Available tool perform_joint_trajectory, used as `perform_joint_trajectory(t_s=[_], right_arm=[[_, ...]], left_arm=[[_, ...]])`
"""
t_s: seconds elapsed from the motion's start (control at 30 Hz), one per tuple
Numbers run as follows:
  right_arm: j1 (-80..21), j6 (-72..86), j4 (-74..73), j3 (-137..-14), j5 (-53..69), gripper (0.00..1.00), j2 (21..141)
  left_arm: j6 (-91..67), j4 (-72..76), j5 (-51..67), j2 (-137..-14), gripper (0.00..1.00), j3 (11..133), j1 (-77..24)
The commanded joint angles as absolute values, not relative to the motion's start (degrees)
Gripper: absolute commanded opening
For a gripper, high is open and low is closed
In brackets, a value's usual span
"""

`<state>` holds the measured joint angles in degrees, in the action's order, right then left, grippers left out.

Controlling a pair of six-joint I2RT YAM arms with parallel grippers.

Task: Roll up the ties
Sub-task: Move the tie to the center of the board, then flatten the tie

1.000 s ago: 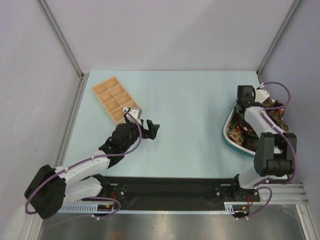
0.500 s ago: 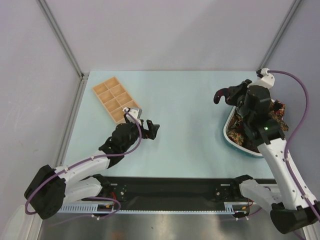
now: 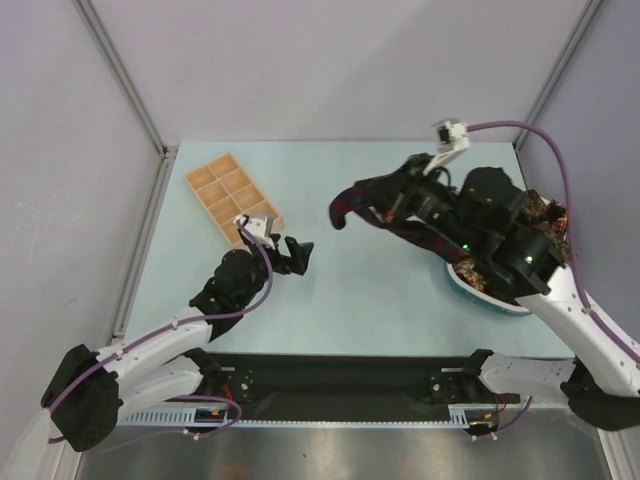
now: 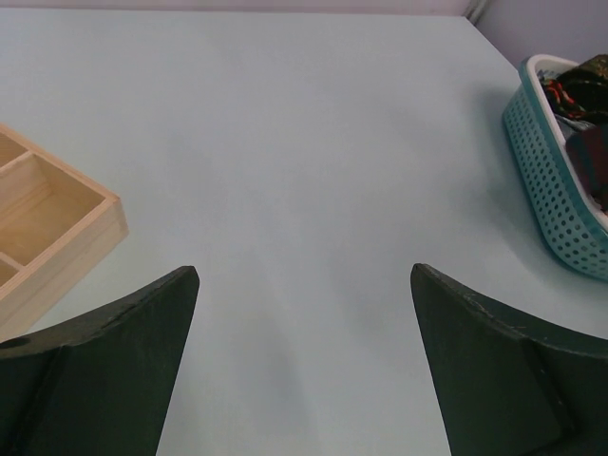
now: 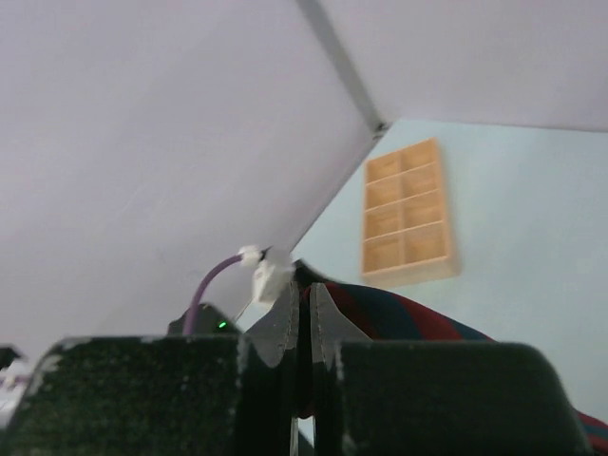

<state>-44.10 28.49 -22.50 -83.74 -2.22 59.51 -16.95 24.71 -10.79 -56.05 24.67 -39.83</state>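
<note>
Right end effector (image 3: 360, 184) pinches a dark navy, red-striped fabric necktie (image 3: 415, 234) above the pale blue bench (image 3: 380, 300); left end effector (image 3: 298, 254) hovers with jaws apart.

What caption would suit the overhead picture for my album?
Right gripper holds a navy red-striped necktie trailing to the teal plastic basket; left gripper open.

I see navy tie w/ red diag stripes (image 3: 412, 233) (image 3: 340, 214) pinched in right gripper, lifted off worktop (image 3: 380, 300), tail trailing into basket (image 3: 492, 301); other patterned ties (image 3: 478, 270) heaped inside.
</note>
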Motion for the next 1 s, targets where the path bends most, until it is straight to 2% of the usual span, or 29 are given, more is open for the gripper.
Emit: perform_joint_trajectory(t_s=[0.0, 0.1, 0.2, 0.47, 0.53, 0.73, 0.83, 0.87, 0.97], right_arm=[[-54.45, 24.10, -20.49, -89.64, -4.13, 0.00, 64.41], [-58.00, 22.50, -19.51, -91.76, -7.10, 0.00, 67.76], [-56.00, 21.88, -20.47, -93.33, -8.71, 0.00, 70.82], [-45.02, 26.80, -13.98, -85.09, 8.77, 0.00, 76.72], [-43.78, 27.16, -12.48, -82.89, 12.98, 0.00, 79.78], [-42.45, 26.54, -9.41, -82.26, 18.53, 0.00, 87.87], [-41.22, 27.68, -7.82, -82.27, 21.00, 0.00, 89.73], [-40.96, 27.69, -7.47, -82.35, 21.35, 0.00, 90.69], [-40.43, 27.60, -7.47, -82.35, 21.45, 0.00, 91.84]], left_arm=[[-18.36, 24.35, -17.02, -52.66, 1.00, 23.91, -40.34], [-20.47, 21.99, -24.57, -49.93, 1.00, 22.59, -40.25], [-22.93, 20.31, -31.61, -45.11, 1.00, 21.19, -40.34], [-34.17, 8.45, -54.10, -38.32, 1.00, 20.04, -40.25], [-35.85, 6.77, -55.72, -37.62, 1.00, 20.56, -40.25], [-34.38, 6.68, -54.06, -39.90, 1.00, 21.97, -40.25], [-27.03, 11.15, -43.64, -41.39, 1.00, 22.50, -40.25], [-24.81, 14.90, -36.89, -41.92, 1.00, 22.24, -40.25], [-20.84, 18.53, -28.76, -43.94, 1.00, 22.06, -40.34]])
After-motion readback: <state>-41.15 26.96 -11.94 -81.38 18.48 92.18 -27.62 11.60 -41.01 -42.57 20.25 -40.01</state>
